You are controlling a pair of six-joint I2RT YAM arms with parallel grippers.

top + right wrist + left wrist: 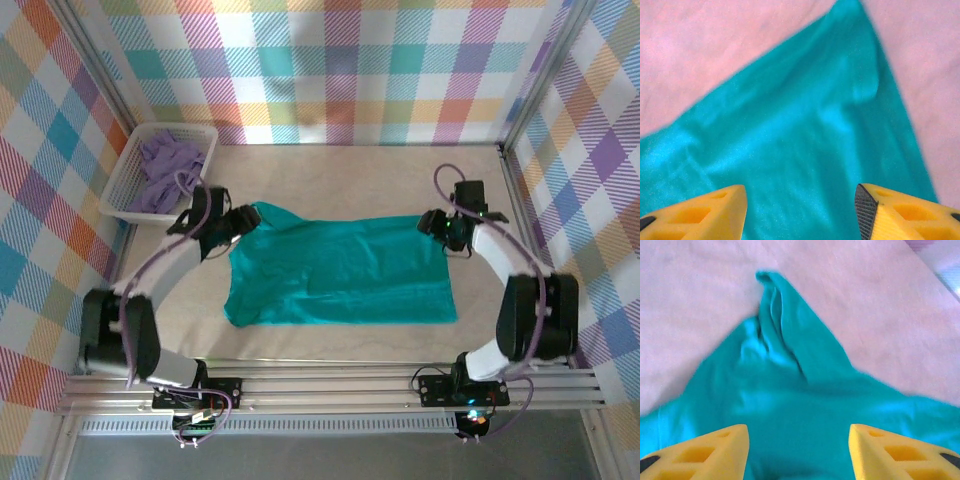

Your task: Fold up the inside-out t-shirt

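Observation:
The teal-green inside-out t-shirt [340, 272] lies spread flat across the middle of the table, with a bunched corner at its far left. My left gripper [232, 228] hovers over that far-left corner, its yellow fingers [715, 450] standing apart above the teal cloth [790, 405] with nothing between them. My right gripper [447, 232] is over the shirt's far-right corner, open as well, its fingertips [890, 210] wide apart over smooth cloth [805, 150]. The corner's tip lies ahead of the right fingers.
A white basket [122, 180] holding a lavender-purple garment [165, 170] stands at the far left of the table. Plaid walls close in the back and both sides. Bare tabletop [380, 180] lies beyond the shirt.

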